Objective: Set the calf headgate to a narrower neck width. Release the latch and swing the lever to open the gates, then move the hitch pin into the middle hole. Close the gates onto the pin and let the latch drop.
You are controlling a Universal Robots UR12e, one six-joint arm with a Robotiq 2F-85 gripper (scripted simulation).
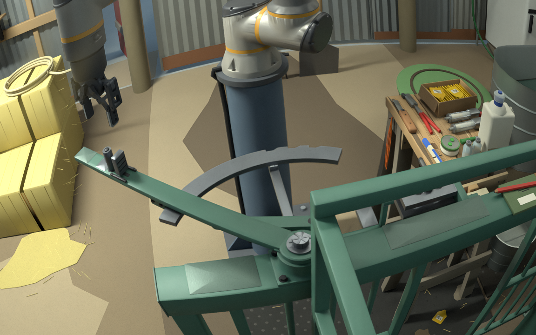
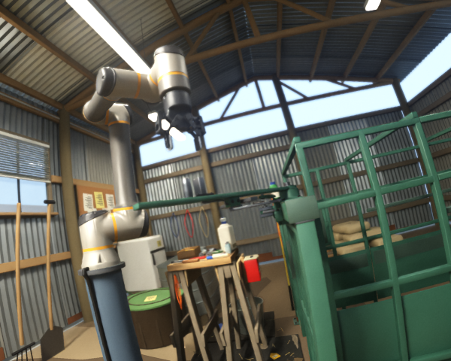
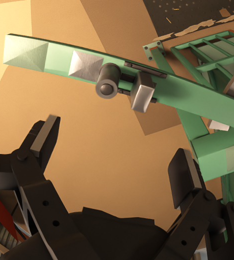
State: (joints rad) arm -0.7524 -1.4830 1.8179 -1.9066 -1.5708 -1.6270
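The grey notched arc [image 1: 257, 162] is partly hidden where the green lever [image 1: 186, 204] crosses over it, and I cannot make out the hitch pin. The lever runs from its pivot [image 1: 299, 242] on the headgate frame out to the left. Near its free end stand a dark round handle [image 1: 107, 157] [image 3: 107, 81] and a grey latch block [image 1: 120, 162] [image 3: 142, 91]. My gripper [image 1: 100, 110] [image 2: 181, 144] [image 3: 117, 145] hangs open and empty above the lever's free end, well clear of the handle and latch.
Stacked hay bales [image 1: 16, 146] with a rope coil stand left of the lever's end. My own pedestal [image 1: 257, 137] rises behind the arc. A trestle table [image 1: 441, 121] with tools and a white bottle stands to the right, beside the green crate bars [image 2: 373, 233].
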